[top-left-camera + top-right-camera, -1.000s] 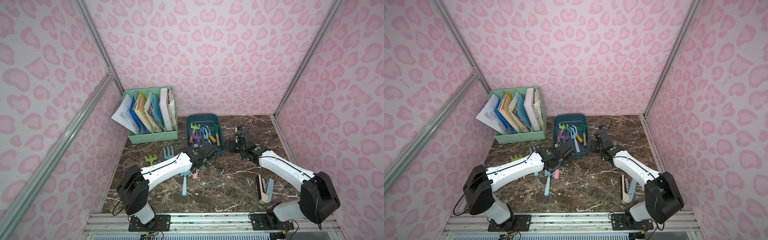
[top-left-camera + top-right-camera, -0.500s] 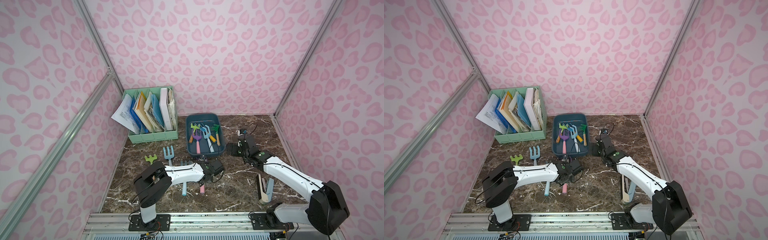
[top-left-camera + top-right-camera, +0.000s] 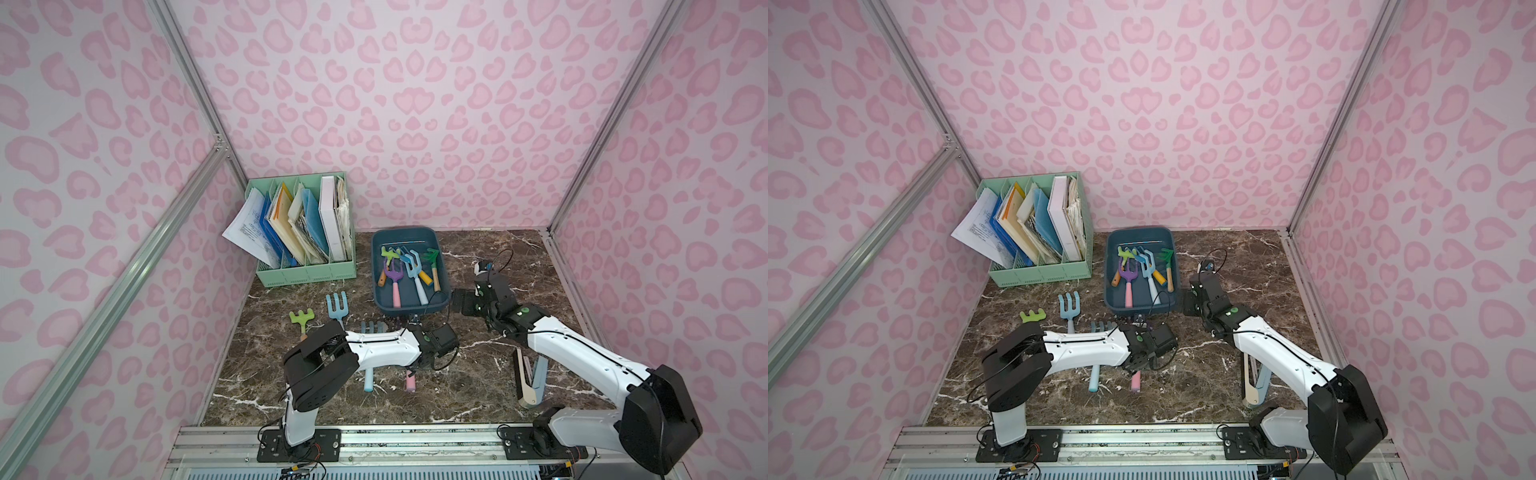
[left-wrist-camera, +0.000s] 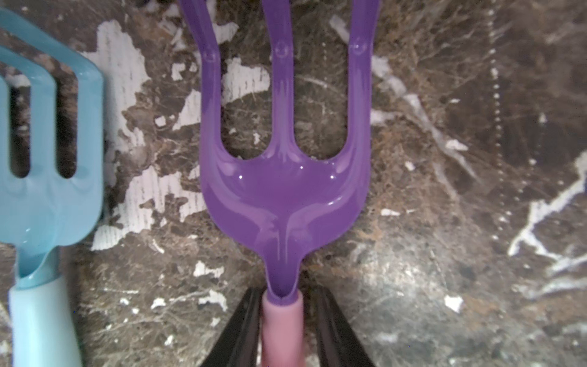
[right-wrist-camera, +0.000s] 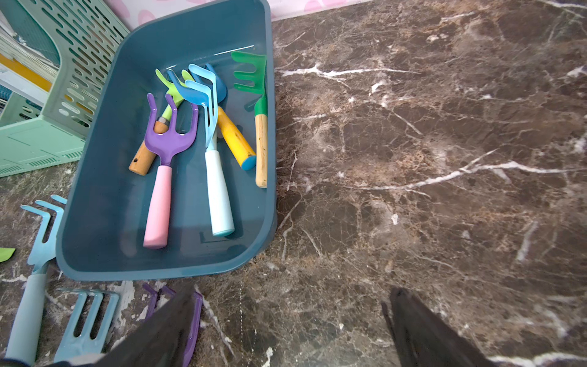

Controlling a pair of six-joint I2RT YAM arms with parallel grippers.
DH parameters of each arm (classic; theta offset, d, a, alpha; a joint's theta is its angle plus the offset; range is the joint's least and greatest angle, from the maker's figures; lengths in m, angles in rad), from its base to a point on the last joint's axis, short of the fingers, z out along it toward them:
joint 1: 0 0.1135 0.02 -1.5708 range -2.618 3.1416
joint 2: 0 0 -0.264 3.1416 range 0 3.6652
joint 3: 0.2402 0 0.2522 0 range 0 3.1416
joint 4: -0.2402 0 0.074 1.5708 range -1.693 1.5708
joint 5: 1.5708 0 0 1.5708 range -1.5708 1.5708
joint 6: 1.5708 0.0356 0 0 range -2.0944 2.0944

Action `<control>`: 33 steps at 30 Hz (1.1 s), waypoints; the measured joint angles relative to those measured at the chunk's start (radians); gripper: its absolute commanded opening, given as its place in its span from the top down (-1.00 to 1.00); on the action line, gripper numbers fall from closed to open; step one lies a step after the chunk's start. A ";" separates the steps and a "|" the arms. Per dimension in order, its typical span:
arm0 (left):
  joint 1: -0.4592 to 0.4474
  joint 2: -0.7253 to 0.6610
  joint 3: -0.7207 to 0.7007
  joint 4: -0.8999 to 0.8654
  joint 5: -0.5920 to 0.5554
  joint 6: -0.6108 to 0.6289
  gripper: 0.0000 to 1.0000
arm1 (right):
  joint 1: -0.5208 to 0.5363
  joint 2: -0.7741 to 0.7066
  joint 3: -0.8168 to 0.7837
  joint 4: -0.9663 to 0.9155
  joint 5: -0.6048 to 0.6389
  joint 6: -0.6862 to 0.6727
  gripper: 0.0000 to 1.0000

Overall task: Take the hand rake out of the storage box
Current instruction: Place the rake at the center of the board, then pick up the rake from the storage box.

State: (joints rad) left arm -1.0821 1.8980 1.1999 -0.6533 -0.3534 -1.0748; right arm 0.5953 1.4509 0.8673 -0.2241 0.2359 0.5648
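Mint file organiser [image 3: 305, 274] w/ papers [image 3: 249, 232], rear left on marble tabletop [image 3: 478, 386].

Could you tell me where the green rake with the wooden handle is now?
In both top views the green rake lies inside the storage box, along its right wall, beside the yellow-handled tool.

Mint-green plastic file organiser [image 3: 307, 274] left of dark teal plastic storage box [image 3: 411, 311], 5 plastic hand rakes [image 3: 419, 286] inside, purple-pronged pink-handled hand rake [image 4: 286, 190] before the box.
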 measured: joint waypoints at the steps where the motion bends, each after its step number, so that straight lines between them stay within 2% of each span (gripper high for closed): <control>1: 0.000 -0.002 0.000 -0.002 0.000 0.000 0.21 | 0.000 -0.003 -0.003 0.000 0.001 0.002 -0.97; 4: 0.000 -0.024 0.000 -0.020 -0.001 0.000 -0.13 | 0.000 -0.014 -0.013 0.000 0.008 0.007 -0.97; 10: -0.001 -0.192 0.004 -0.084 -0.083 0.011 -0.56 | 0.002 -0.056 -0.043 0.009 0.021 0.007 -0.97; 13: 0.013 -0.320 0.019 -0.124 -0.160 0.061 -0.81 | 0.011 -0.072 -0.053 0.018 0.019 0.006 -0.82; 16: 0.097 -0.444 0.006 -0.095 -0.196 0.158 -0.88 | 0.045 -0.042 -0.013 0.020 0.010 -0.003 -0.76; 17: 0.156 -0.482 -0.014 -0.063 -0.179 0.199 -0.89 | 0.063 -0.015 0.017 0.024 0.011 -0.010 -0.79; 19: 0.278 -0.514 -0.043 -0.009 -0.116 0.266 -0.88 | 0.099 0.051 0.092 0.019 0.017 -0.021 -0.96; 21: 0.357 -0.483 -0.023 0.024 -0.073 0.332 -0.76 | 0.124 0.120 0.168 0.011 0.033 -0.039 -0.97; 23: 0.372 -0.389 0.071 0.039 -0.020 0.395 -0.54 | 0.127 0.167 0.216 0.002 0.048 -0.043 -0.97; 25: 0.385 -0.283 0.172 0.059 0.010 0.436 -0.19 | 0.120 0.195 0.240 -0.010 0.063 -0.045 -0.97; 27: 0.410 -0.162 0.273 0.067 0.045 0.475 -0.02 | 0.107 0.208 0.249 -0.027 0.079 -0.045 -0.97; 30: 0.436 -0.018 0.378 0.057 0.061 0.483 0.04 | 0.080 0.205 0.244 -0.046 0.106 -0.045 -0.97; 33: 0.464 0.071 0.413 0.045 0.095 0.483 0.03 | 0.034 0.170 0.196 -0.042 0.116 -0.045 -0.97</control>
State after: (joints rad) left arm -0.6178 1.9694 1.6127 -0.6083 -0.2588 -0.5922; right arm 0.6289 1.6207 1.0634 -0.2661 0.3515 0.5198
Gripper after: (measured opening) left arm 0.482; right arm 0.984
